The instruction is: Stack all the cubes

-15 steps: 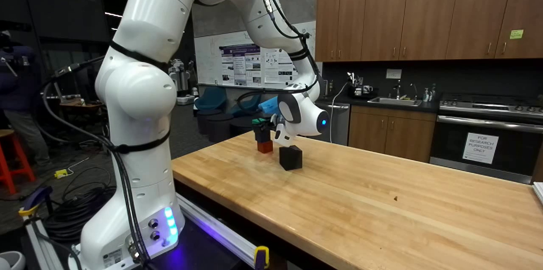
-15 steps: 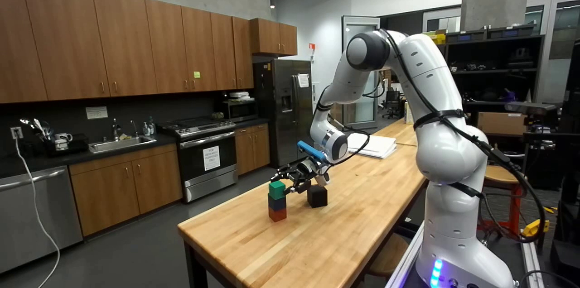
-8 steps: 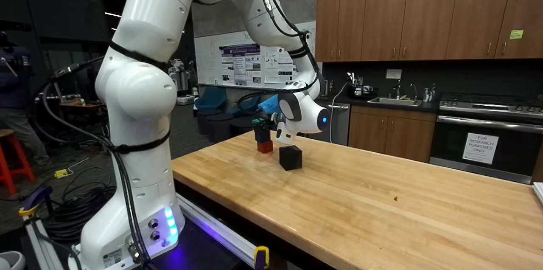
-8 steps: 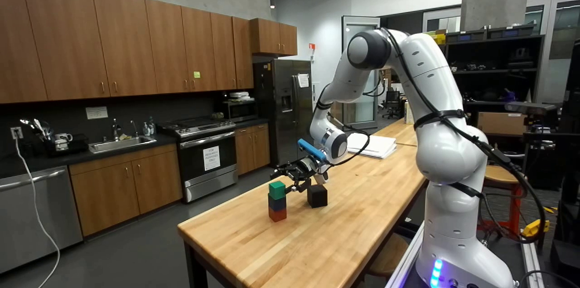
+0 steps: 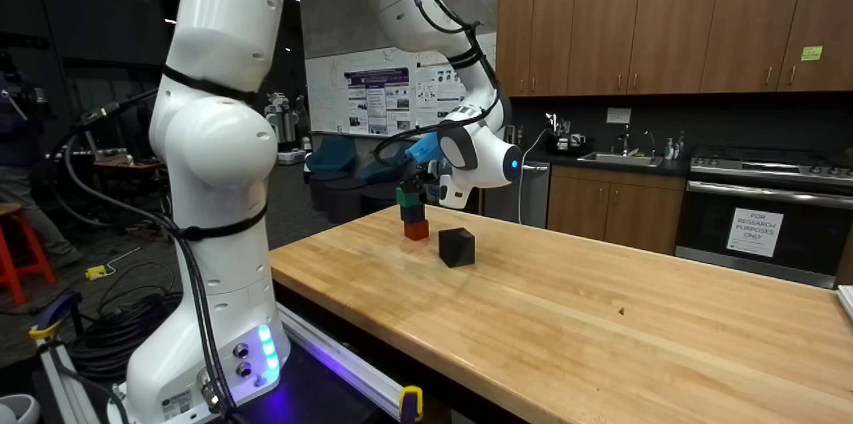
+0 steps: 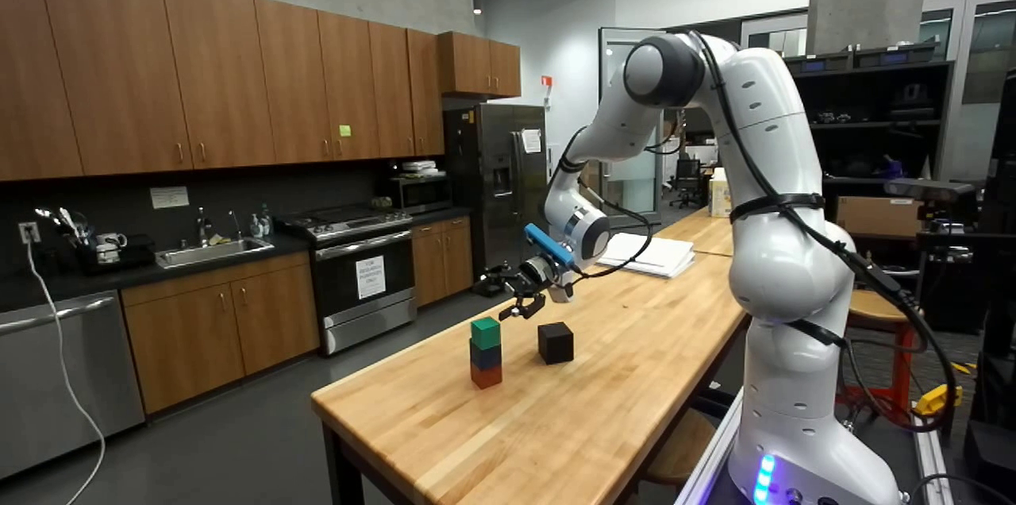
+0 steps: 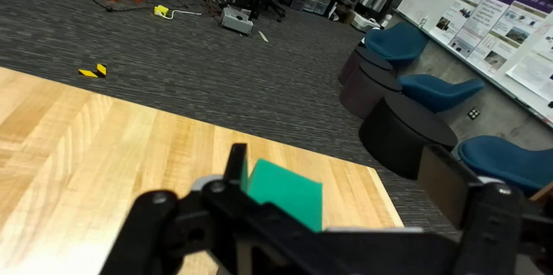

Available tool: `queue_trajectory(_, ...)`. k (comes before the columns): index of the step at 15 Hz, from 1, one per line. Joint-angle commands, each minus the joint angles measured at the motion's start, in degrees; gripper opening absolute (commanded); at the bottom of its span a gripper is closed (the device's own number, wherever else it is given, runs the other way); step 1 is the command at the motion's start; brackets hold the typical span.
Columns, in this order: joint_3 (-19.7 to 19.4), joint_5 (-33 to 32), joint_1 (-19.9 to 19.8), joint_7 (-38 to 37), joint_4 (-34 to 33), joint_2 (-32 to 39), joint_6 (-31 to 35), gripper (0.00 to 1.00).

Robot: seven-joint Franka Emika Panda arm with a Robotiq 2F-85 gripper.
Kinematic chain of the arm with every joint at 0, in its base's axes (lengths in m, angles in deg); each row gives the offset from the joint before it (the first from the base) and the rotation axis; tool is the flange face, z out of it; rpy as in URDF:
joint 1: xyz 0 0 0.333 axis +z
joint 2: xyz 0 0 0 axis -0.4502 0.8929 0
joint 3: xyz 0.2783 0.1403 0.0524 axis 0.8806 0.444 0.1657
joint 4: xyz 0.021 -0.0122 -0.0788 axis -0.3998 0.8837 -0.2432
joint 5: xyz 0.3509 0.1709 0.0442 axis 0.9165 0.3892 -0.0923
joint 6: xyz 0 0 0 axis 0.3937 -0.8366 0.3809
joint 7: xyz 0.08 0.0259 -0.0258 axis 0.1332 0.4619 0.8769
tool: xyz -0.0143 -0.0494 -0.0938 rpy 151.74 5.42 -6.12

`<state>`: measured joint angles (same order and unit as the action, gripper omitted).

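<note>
Tabletop (image 6: 540, 425) of pale wood stands near brown cabinets (image 6: 294, 84), the empty end effector (image 7: 338, 172) spread wide above.

Rounded white arm (image 6: 774, 263), black straps (image 5: 206, 85), looping cables (image 6: 871, 276), blue lights (image 5: 268, 348), black end effector (image 7: 340, 172)

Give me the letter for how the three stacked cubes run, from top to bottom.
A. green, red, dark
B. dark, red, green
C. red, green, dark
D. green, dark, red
D: in both exterior views the green cube is on top, the dark cube sits in the middle, and the red cube is at the bottom, on the tabletop.
</note>
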<state>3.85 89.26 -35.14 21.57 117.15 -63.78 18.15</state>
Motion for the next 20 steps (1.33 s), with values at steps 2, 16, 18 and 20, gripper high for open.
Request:
queue_trajectory(2, -1.0, -4.5, 0.0, 0.8, 3.0, -6.1, 1.1, 1.0)
queue_trajectory(16, 0.4, -42.0, 0.3, -2.3, 3.0, -18.5, 8.8, 1.0)
queue_trajectory(18, 1.3, -48.3, 0.5, -2.5, 2.7, -19.5, 9.3, 1.0)
queue_trajectory(20, 2.2, -54.2, 0.9, -2.2, 2.7, -20.3, 10.3, 1.0)
